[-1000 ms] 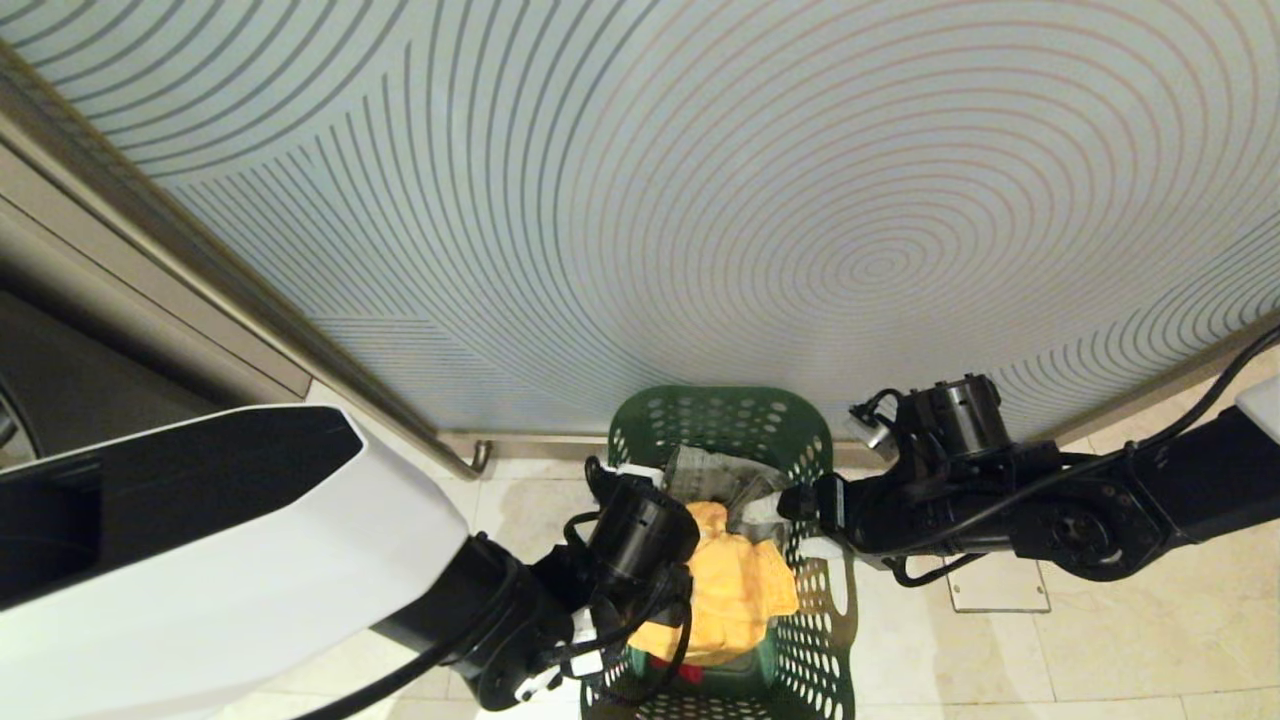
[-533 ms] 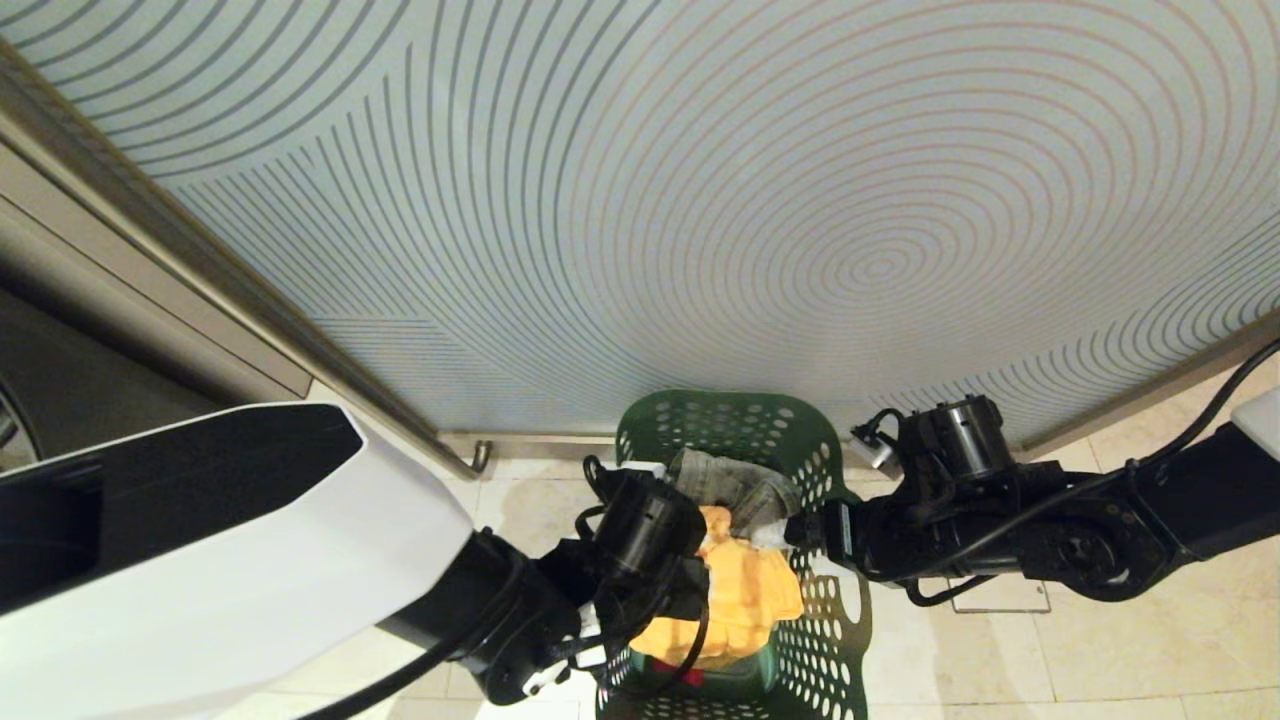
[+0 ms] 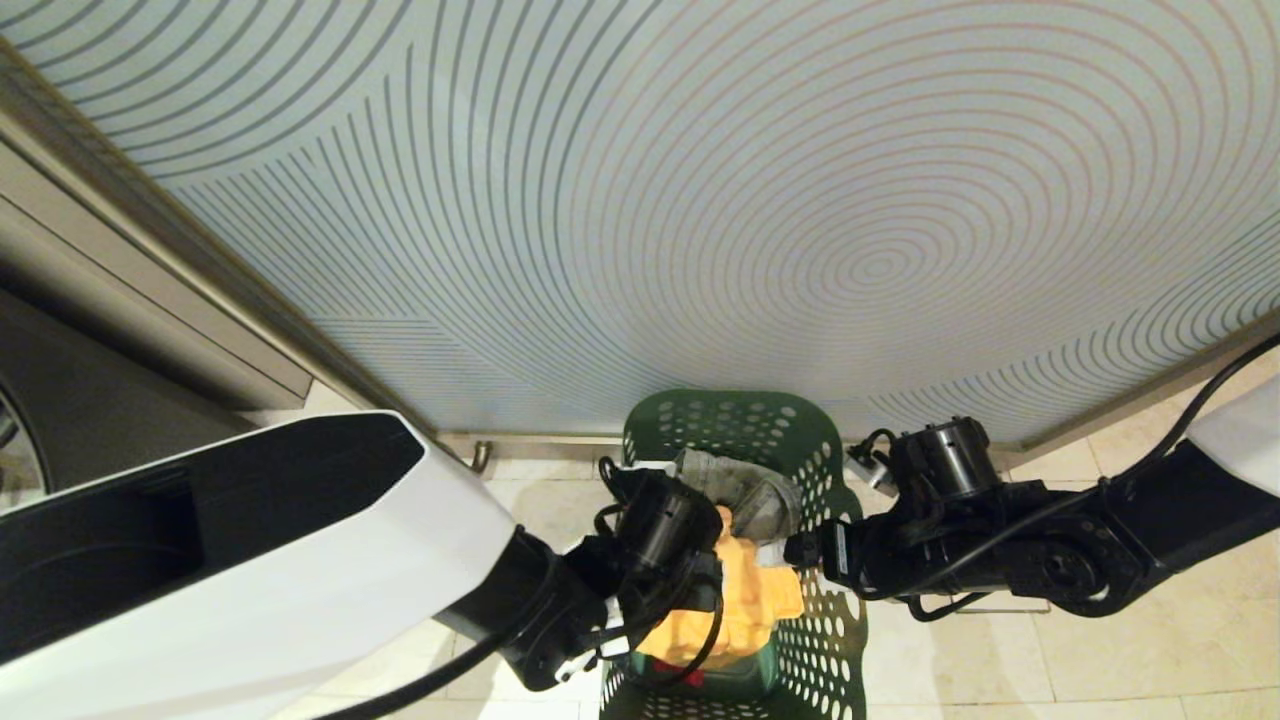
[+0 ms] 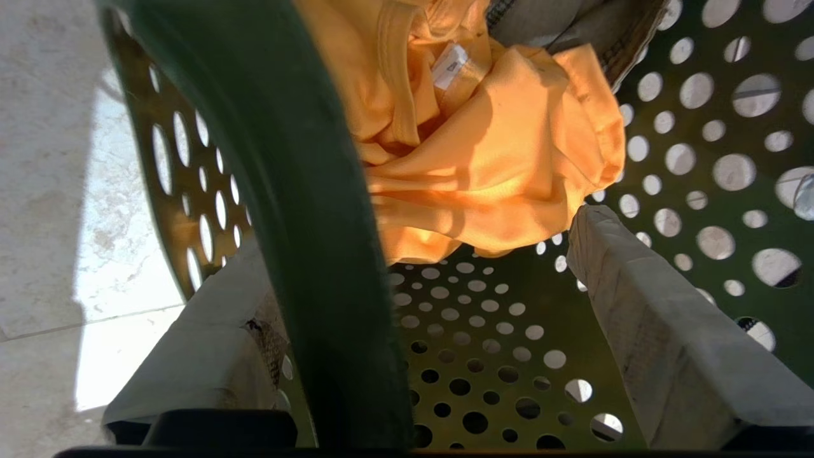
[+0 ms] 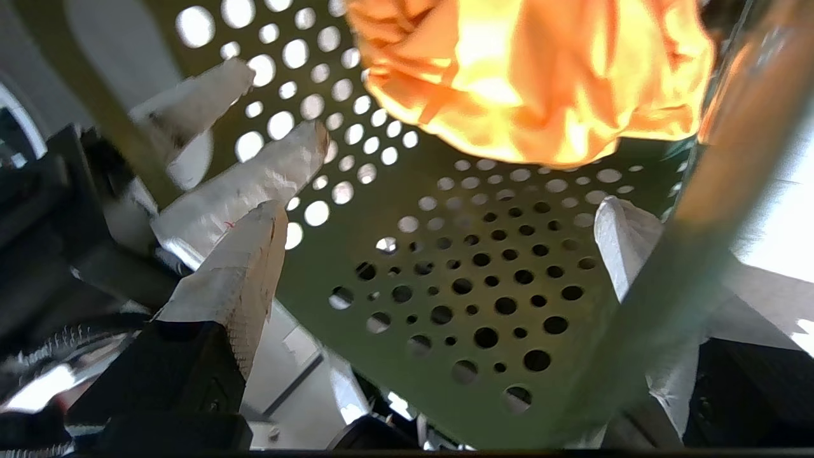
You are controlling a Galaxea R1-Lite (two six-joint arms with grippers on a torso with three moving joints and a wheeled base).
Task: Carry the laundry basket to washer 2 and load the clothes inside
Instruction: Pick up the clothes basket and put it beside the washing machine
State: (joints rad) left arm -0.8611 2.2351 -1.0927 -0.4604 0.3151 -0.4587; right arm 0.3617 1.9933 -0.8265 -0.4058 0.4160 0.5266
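The left gripper (image 4: 407, 318) stands with fingers (image 4: 661, 318) spread wide, one either side of the dark green laundry basket's (image 3: 745, 425) rim; nothing is pinched yet. The right gripper (image 5: 439, 267) straddles the opposite wall, its fingers (image 5: 235, 273) equally apart. Bracketing both sides this way likely prepares a two-armed lift. Inside, a yellow garment (image 3: 745, 600) lies with a grey-green denim piece (image 3: 745, 495) beside it. The basket sits at lower centre, on tiled floor (image 3: 1130, 650) against a swirl-patterned wall (image 3: 700, 200).

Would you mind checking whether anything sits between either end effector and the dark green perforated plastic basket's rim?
Nothing visible does. The left end effector and right end effector each stand open, straddling the basket's rim.
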